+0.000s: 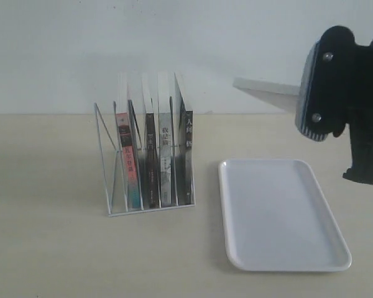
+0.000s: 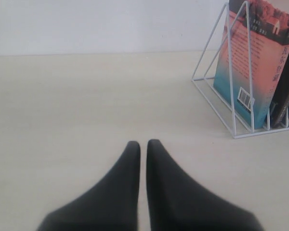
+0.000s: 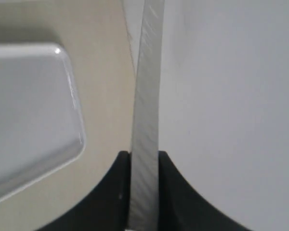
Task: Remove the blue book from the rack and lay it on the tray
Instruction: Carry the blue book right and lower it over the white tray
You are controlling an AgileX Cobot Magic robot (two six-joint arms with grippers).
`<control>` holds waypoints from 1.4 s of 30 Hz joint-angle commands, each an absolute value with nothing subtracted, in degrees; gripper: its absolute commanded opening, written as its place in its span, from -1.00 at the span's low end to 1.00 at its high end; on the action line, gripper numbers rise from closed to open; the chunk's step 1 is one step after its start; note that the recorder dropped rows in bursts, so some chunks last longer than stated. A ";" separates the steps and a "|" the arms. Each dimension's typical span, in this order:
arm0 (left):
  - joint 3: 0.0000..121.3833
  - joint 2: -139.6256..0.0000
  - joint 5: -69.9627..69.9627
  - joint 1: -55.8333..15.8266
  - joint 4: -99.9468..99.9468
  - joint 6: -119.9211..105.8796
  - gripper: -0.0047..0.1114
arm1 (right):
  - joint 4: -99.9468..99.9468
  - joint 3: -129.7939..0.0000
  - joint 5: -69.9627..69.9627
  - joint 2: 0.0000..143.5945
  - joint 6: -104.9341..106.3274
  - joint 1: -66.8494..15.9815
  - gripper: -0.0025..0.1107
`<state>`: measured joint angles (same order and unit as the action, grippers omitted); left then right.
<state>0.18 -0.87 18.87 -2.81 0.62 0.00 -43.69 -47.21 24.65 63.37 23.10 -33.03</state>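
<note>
Paperback book (image 1: 267, 91), showing only pale page edges, is clamped in the black right gripper (image 1: 308, 93), raised in the air near the flat white plastic tray (image 1: 286, 211). The white wire rack (image 1: 150, 210) stands further left. The black left gripper (image 2: 143, 144) is closed, empty.

Tray (image 1: 280, 211) on the right: white plastic, smooth and glossy, its rim catching the light. Over on the left, the rack (image 1: 101, 158) is thin, smooth, white-coated metal wire. Tabletop (image 2: 62, 106): pale, matt, with a faint wood-like grain. The held book (image 3: 144, 120) shows matt, finely streaked paper page edges. Racked books (image 1: 150, 161) have smooth printed covers. Left end effector (image 2: 143, 144): black, matt, plastic-looking.
</note>
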 commanded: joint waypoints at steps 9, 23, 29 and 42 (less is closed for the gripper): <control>0.00 -0.43 18.05 -2.63 0.58 -0.36 -0.85 | -26.95 -47.28 28.37 68.89 59.31 -36.00 -0.96; 0.00 -0.43 18.05 -2.63 0.58 -0.36 -0.85 | -22.66 -37.62 14.34 71.31 47.23 -36.00 -0.96; 0.00 -0.43 18.05 -2.63 0.58 -0.36 -0.85 | -22.66 -37.26 9.43 78.26 47.23 -36.00 -0.96; 0.00 -0.43 18.05 -2.63 0.58 -0.36 -0.85 | -23.67 -37.26 13.99 80.09 38.92 -35.90 -0.96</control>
